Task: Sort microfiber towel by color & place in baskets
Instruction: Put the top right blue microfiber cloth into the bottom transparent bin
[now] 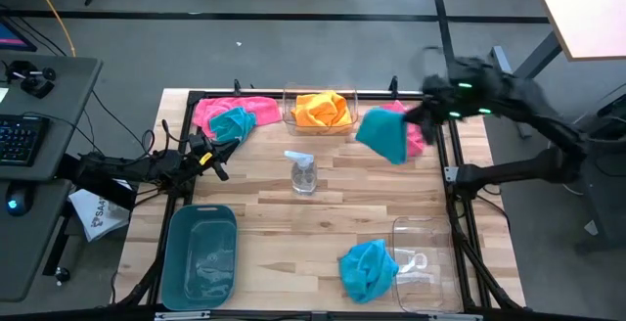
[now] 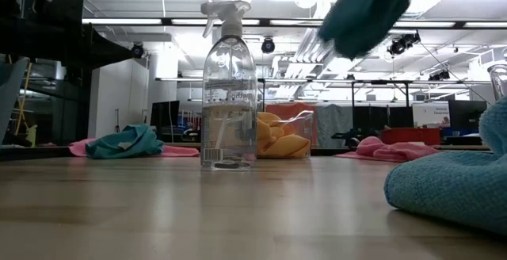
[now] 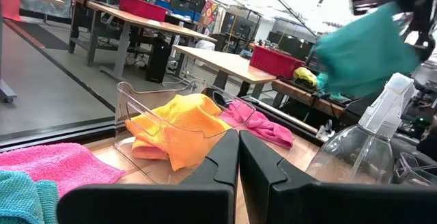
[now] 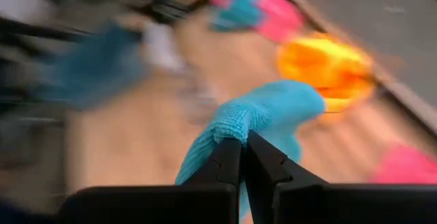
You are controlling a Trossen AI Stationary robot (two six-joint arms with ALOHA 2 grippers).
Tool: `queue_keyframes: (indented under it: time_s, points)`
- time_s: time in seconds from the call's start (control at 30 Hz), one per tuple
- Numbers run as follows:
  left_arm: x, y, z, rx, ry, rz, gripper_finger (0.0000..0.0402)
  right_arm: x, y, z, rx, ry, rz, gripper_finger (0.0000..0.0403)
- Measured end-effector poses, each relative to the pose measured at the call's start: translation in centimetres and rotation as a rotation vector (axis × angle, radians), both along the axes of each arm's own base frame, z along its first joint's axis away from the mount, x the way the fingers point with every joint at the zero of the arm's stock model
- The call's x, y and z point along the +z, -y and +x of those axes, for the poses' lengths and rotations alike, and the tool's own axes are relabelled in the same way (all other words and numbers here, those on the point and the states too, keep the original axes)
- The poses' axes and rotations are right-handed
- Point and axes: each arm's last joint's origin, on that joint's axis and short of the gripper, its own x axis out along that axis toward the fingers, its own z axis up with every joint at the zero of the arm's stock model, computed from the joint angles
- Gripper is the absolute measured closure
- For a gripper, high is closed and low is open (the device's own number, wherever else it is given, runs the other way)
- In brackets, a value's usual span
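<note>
Sorting inventory, as we read it from above. Item: orange towel (image 1: 322, 109), lying in the clear basket (image 1: 320, 114) at 12 o'clock on the table (image 1: 323, 218); we count this one as sorted. Item: blue towel (image 1: 383, 133), held aloft at about 1 o'clock, pinched between the closed fingers of the right gripper (image 4: 243, 157), a fold of cloth bunched at the fingertips in the right wrist view; in transit, no basket reached yet. Item: second blue towel (image 1: 367, 267) at 5 o'clock, draped against the edge of the second clear basket (image 1: 426, 260); we cannot tell whether it counts as inside, though most of it appears to lie on the wood. Item: third blue towel (image 1: 233, 122) at 11 o'clock, resting on a pink towel (image 1: 217, 109); both unsorted. Item: another pink towel (image 1: 415, 137) at 1 o'clock, partly hidden behind the carried cloth; unsorted. Item: teal basket (image 1: 201, 255) at 7 o'clock, no towel in it. Item: spray bottle (image 1: 303, 172) near the centre, not part of the sort. Left gripper (image 3: 239, 157) waits at 10 o'clock, fingers pressed together on nothing. Our estimate: one colour is placed, blue is under way, pink is not begun, so well under half is done.
</note>
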Motion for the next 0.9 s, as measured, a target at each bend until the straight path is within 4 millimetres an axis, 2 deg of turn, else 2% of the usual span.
queue_keyframes:
  time_s: [0.13,0.23,0.33,0.47,0.6,0.77,0.9]
  points:
    - [0.0,0.0,0.0,0.000,0.000,0.000,0.0401,1.4,-3.0,-3.8,0.085,0.139,0.212,0.0402]
    - [0.0,0.0,0.0,0.000,0.000,0.000,0.0401,1.4,-4.2,-5.9,0.090,0.160,0.361,0.0402]
    - [0.0,0.0,0.0,0.000,0.000,0.000,0.0401,0.8,-4.9,-7.0,0.100,0.149,0.469,0.0402]
    - [0.0,0.0,0.0,0.000,0.000,0.000,0.0401,-1.3,-5.5,-6.1,0.090,0.045,0.576,0.0402]
    - [0.0,0.0,0.0,0.000,0.000,0.000,0.0401,-4.0,-6.7,-3.7,0.188,-0.071,0.684,0.0403]
    - [0.0,0.0,0.0,0.000,0.000,0.000,0.0401,-7.0,-9.8,-1.1,0.354,-0.157,0.880,0.0403]
    - [0.0,0.0,0.0,0.000,0.000,0.000,0.0401,-7.6,-12.6,-0.9,0.445,-0.174,1.011,0.0403]
